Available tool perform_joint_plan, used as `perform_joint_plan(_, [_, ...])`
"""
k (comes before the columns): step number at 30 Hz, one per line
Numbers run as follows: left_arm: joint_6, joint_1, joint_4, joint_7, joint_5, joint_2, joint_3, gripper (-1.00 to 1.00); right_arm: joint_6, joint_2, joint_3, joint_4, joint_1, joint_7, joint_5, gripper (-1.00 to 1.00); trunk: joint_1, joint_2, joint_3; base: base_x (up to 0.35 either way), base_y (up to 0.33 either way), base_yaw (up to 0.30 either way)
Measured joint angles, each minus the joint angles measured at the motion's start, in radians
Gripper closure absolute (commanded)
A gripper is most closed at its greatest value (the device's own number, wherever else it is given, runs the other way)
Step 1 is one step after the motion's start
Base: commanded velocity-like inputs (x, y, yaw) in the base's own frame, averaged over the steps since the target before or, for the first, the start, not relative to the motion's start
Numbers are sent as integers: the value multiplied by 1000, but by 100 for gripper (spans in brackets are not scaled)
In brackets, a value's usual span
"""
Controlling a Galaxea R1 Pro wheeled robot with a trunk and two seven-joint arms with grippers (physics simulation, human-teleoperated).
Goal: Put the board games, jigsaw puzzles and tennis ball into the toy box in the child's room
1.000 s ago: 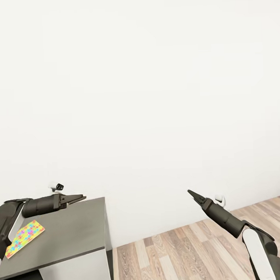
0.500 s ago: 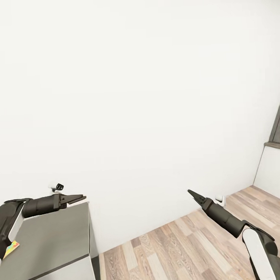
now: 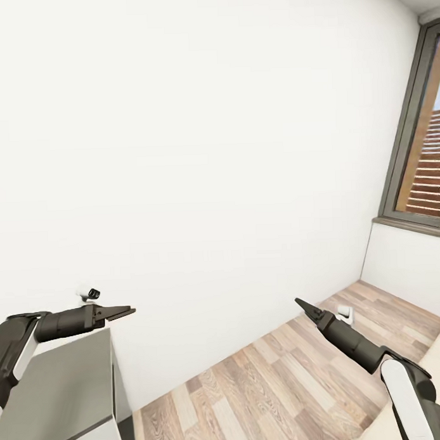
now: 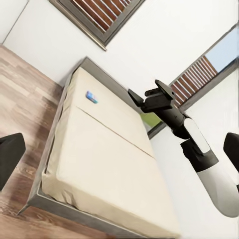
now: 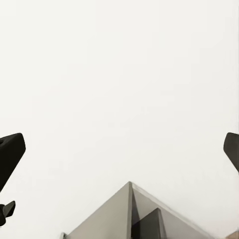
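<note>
Head view: left gripper [image 3: 122, 311] over grey surface [image 3: 55, 391], right gripper [image 3: 303, 305] over floor [image 3: 264, 383]; both spread, empty. Left wrist view: bed [image 4: 99, 164], small blue board game [image 4: 91, 96].

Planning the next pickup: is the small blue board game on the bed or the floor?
On the bed: in the left wrist view the blue board game lies flat on top of it.

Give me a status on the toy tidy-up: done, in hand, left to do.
Done: nothing here confirms that any toy is boxed. In hand: nothing; the left gripper and the right gripper are both open and empty. Left: at least the small blue board game, which lies on the bed.
</note>
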State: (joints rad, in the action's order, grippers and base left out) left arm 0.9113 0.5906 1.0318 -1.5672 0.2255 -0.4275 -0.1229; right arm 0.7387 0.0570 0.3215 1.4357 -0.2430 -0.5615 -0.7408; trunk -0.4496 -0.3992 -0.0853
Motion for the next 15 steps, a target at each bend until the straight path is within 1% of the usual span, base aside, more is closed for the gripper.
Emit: perform_joint_plan(15, [0, 0, -1, 0, -1, 0, 0, -100, 0, 1, 1, -7, 0, 2, 0, -100, 0, 0, 0, 0, 0, -279])
